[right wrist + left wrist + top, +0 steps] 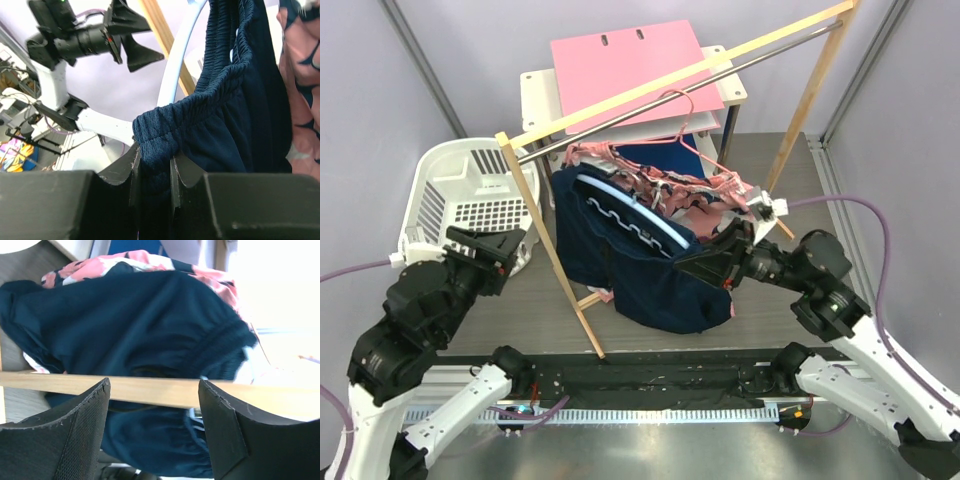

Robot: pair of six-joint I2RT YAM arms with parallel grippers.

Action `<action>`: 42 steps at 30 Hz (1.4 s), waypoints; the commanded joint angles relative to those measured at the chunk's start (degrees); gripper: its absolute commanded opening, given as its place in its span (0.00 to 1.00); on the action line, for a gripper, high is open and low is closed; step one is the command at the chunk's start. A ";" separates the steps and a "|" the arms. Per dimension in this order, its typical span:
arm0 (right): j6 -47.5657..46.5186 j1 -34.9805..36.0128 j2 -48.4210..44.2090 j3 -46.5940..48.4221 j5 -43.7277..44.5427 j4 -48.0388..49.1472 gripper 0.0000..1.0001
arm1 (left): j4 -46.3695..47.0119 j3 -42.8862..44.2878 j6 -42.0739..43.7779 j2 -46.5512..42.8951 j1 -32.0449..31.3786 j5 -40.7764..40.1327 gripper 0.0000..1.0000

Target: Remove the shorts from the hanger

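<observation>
Two arms flank a grey wood-grain table (pixel 520 320), and across it runs the big piece, a rack (pixel 650 85) of square pale timber with a slim metal rod (pixel 620 118) just under its top rail. Far left sits a white plastic laundry basket (pixel 425 180), its walls a perforated grid. Behind the rack, a flat pink board (pixel 630 70) lies on a white side table (pixel 535 95).

Now the cloth! The navy shorts (pixel 620 270) bulk out in the middle, under the rail: plain dark knit with a puckered elastic waistband, hung over a curved white hanger (pixel 640 215). Just beyond and to the right is the printed shorts (pixel 705 195), salmon pink with navy and white splotches, below a thin pink wire hanger (pixel 688 108).

The right gripper (pixel 152 165) is clenched hard on the navy waistband, with gathered fabric bunched between its fingers. The left gripper (pixel 154 385) is spread wide and holds nothing. Its black textured pads (pixel 85 430) frame a rack post (pixel 50 380) with the navy cloth behind.
</observation>
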 commanded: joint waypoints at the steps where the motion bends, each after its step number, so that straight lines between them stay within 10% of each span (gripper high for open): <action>1: -3.04 0.20 4.63 2.84 -1.72 7.93 0.01 | 6.57 -1.43 -7.18 4.27 -0.10 -1.68 0.71; 17: 3.10 0.20 18.44 6.45 -8.74 18.82 0.01 | 18.35 -4.32 -32.57 9.91 -0.01 3.88 0.57; 42: 6.35 9.25 33.66 15.60 -9.02 25.15 0.01 | 20.02 -9.33 -35.57 9.21 -0.01 -4.56 0.40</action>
